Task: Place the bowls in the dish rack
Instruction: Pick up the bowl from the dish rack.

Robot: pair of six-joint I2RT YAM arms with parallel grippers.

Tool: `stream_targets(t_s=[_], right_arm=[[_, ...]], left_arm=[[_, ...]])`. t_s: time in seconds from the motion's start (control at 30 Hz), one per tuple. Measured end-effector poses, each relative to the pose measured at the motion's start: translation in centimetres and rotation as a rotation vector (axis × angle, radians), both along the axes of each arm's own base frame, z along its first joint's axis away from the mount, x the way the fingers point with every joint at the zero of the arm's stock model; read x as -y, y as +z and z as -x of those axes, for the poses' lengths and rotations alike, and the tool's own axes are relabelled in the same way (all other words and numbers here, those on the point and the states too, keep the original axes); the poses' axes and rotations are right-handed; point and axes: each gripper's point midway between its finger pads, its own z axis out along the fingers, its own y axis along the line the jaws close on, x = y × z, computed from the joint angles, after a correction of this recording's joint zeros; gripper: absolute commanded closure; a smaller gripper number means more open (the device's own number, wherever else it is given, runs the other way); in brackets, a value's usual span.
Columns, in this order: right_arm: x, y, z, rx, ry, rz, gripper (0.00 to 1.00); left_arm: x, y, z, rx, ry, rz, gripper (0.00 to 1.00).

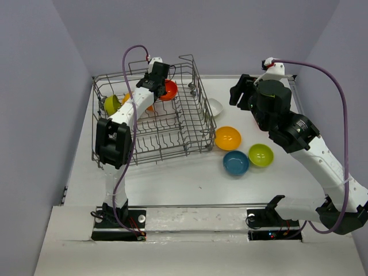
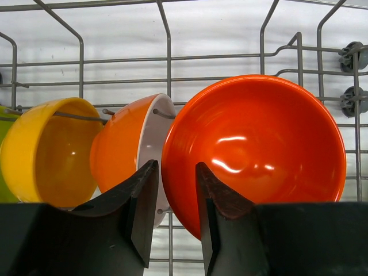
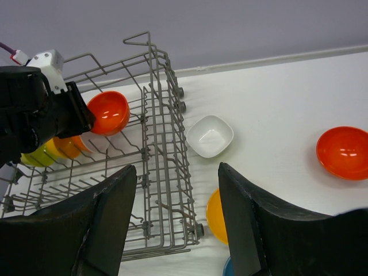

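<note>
4 bowls stand on edge in a row at the far side of the dish rack (image 1: 201, 115), in the upper left of the top view. From left to right they are a lime green bowl (image 1: 111, 104), an orange-yellow bowl (image 2: 46, 149), a bowl with orange outside and pale inside (image 2: 121, 152), and a red-orange bowl (image 2: 259, 149) nearest the rack's right wall. The left gripper (image 2: 175, 167) reaches into the rack from its open top. Its fingers are partly spread, 1 on each side of the red-orange bowl's rim. A strip of background shows between rim and outer finger, and I cannot tell if either finger touches. This bowl and its neighbour are very close.

The right gripper (image 3: 176, 168) hangs above the table (image 1: 172, 184), fingers spread wide, nothing between them. A white bowl (image 1: 214, 106) lies just beside the rack's right edge. Lower, near the rack's corner, a second orange-yellow bowl (image 1: 227, 138), a teal blue bowl (image 1: 236, 163) and a second lime green bowl (image 1: 261, 154) sit close together. A second red-orange bowl (image 3: 344, 152) lies well apart, at the right edge of the right wrist view.
</note>
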Motion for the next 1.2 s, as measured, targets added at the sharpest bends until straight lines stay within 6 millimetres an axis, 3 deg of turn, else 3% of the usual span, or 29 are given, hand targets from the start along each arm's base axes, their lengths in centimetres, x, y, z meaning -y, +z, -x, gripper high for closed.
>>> stream_targets(t_s=[0.33,0.47,0.5,0.8,1.2], right_arm=[[0.0,0.0,0.0,0.0,0.0,0.0,0.36],[0.0,0.0,0.0,0.0,0.0,0.0,0.36],[0.0,0.0,0.0,0.0,0.0,0.0,0.36],[0.0,0.0,0.0,0.0,0.0,0.0,0.36],[0.0,0.0,0.0,0.0,0.0,0.0,0.36]], left_arm=[[-0.2,0.0,-0.1,-0.001,0.003,0.003,0.74],[-0.4,0.0,-0.1,0.0,0.007,0.003,0.9],[-0.4,0.1,-0.2,0.006,0.01,0.008,1.0],[-0.5,0.7,-0.6,0.023,0.016,0.015,1.0],[-0.7,4.9,1.1,0.05,0.091,-0.156,1.0]])
